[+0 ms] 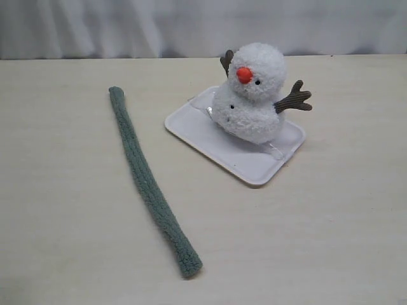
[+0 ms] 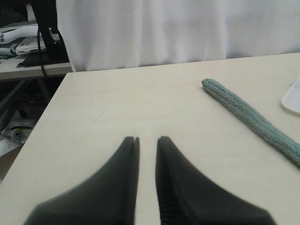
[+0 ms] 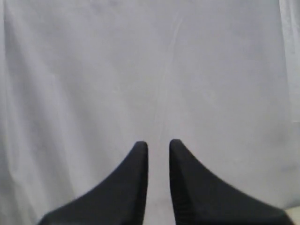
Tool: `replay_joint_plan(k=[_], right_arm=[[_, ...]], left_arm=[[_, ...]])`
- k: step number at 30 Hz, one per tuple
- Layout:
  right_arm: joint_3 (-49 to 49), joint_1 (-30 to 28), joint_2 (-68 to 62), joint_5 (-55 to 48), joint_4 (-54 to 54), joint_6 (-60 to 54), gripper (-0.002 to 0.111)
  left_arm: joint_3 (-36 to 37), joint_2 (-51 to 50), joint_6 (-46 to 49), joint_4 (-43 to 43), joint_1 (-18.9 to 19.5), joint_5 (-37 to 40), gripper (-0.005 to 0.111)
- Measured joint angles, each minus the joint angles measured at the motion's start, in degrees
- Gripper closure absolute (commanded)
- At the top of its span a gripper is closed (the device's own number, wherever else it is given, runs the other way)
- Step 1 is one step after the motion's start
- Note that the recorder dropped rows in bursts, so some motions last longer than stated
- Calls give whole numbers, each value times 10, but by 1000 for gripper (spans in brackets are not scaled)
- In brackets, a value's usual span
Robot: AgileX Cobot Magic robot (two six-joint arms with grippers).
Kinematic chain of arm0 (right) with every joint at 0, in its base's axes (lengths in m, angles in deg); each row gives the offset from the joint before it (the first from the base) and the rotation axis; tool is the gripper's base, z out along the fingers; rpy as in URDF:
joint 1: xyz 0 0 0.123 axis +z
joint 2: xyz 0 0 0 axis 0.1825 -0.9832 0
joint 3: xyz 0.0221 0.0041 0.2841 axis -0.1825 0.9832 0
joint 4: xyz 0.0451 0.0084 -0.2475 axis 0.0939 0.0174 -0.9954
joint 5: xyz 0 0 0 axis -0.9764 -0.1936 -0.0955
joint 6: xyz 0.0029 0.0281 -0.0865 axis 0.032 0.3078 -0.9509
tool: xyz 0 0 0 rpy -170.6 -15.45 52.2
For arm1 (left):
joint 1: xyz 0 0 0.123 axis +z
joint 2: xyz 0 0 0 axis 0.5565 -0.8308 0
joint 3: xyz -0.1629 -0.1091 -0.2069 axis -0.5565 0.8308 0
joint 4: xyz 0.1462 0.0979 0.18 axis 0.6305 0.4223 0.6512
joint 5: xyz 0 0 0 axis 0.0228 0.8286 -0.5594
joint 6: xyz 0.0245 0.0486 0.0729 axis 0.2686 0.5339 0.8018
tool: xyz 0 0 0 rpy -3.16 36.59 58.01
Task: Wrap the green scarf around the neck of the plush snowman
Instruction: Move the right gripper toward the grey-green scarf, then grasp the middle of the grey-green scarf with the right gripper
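The green scarf (image 1: 149, 184) lies flat and straight on the table, running from far left towards the near middle. The plush snowman (image 1: 251, 105) sits leaning on a white tray (image 1: 254, 166) to the right of the scarf, its neck (image 1: 250, 97) bare. Neither gripper shows in the exterior view. In the left wrist view my left gripper (image 2: 146, 138) hovers over bare table, its jaws nearly together and empty, with one end of the scarf (image 2: 253, 117) off to the side. My right gripper (image 3: 158, 141) faces the white curtain, jaws nearly together with nothing between them.
A white curtain (image 1: 191, 25) hangs behind the table's far edge. The table's left edge (image 2: 47, 112) drops off to a cluttered area with cables and a stand. A corner of the tray (image 2: 293, 96) shows in the left wrist view.
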Motion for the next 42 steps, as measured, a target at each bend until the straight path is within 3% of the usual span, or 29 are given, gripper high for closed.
replay_joint_plan(k=[3,5,8,12,18,24,30,42], right_arm=[[-81,36,-70,-100,-31,-9,49],[-140,70,-116,-167,-20,-56,42],[-232,134,-198,-287,14,-133,42],[-325,201,-299,-373,30,-199,42],[-412,309,-447,-398,134,-335,46],[-458,410,-638,-405,124,-339,46],[-561,451,-838,-420,142,-335,45],[-720,452,-1088,-454,190,-338,45]], left_arm=[[0,0,0,0,0,0,93],[0,0,0,0,0,0,93],[0,0,0,0,0,0,93],[0,0,0,0,0,0,93],[0,0,0,0,0,0,93],[0,0,0,0,0,0,93],[0,0,0,0,0,0,93],[0,0,0,0,0,0,93]])
